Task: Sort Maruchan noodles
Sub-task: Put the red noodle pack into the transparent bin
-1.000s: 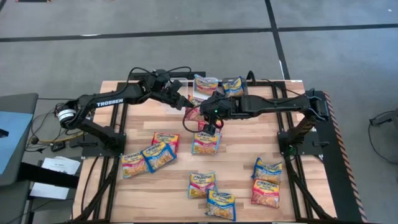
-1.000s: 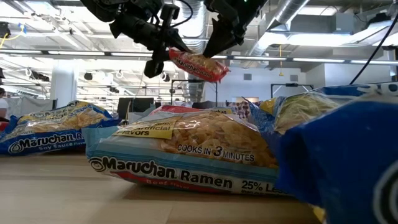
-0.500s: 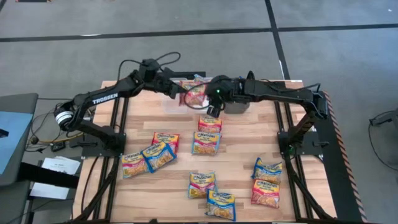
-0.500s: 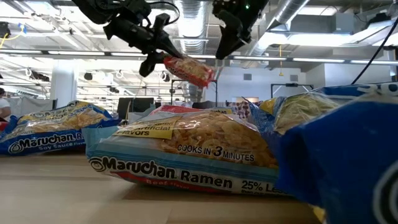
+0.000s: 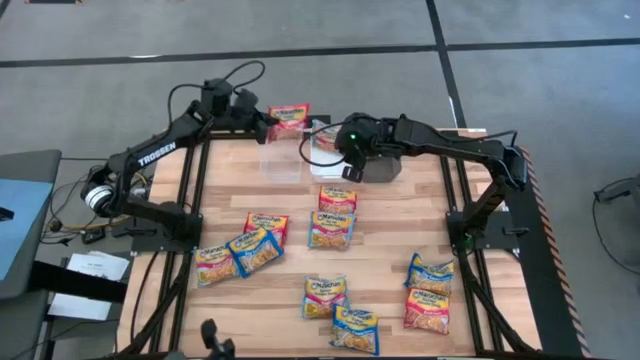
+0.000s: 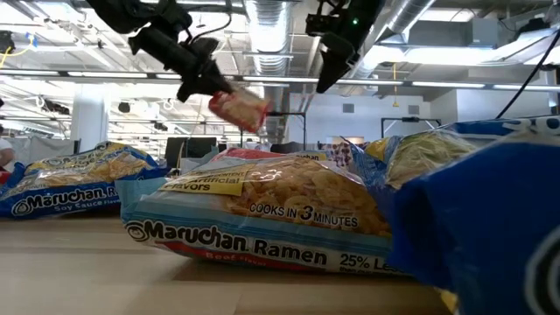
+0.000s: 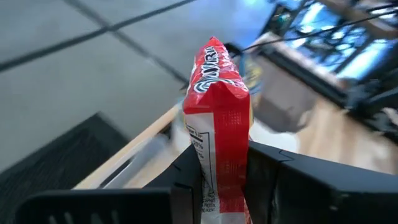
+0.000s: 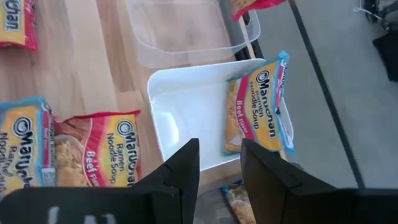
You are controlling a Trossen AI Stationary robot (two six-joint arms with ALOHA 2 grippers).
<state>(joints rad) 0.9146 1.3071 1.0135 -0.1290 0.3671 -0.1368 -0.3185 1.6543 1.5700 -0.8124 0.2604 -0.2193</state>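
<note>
My left gripper (image 5: 268,122) is shut on a red-banded Maruchan noodle packet (image 5: 289,119), held in the air over the table's far edge, beyond the clear bin (image 5: 282,162). In the low view that packet (image 6: 238,108) sticks out past the gripper (image 6: 208,85). My right gripper (image 8: 219,165) hovers open and empty over the white bin (image 8: 186,106). A blue-edged packet (image 8: 258,102) lies in that bin against its wall. Several more packets lie flat on the wood, such as the red one (image 5: 337,198). My left gripper pinches one end of the red packet (image 7: 219,180) between its two fingers (image 7: 186,183). The fingers come nearly level from the table's left. The packet juts out beyond the fingertips, slanting a little down, lifted clear of the table and bins.
A dark-grey bin (image 5: 382,166) stands right of the white one. Loose packets lie in the middle (image 5: 330,230), at the left (image 5: 240,252), and along the near edge (image 5: 355,328) and near right (image 5: 428,292). Bare wood shows between the bins and those packets.
My left gripper has swung toward the table's far left corner with the red packet, rolling as it went, and risen slightly. My right gripper, which was at the packet's other end, has come away from it and moved toward the far edge, over the white bin.
</note>
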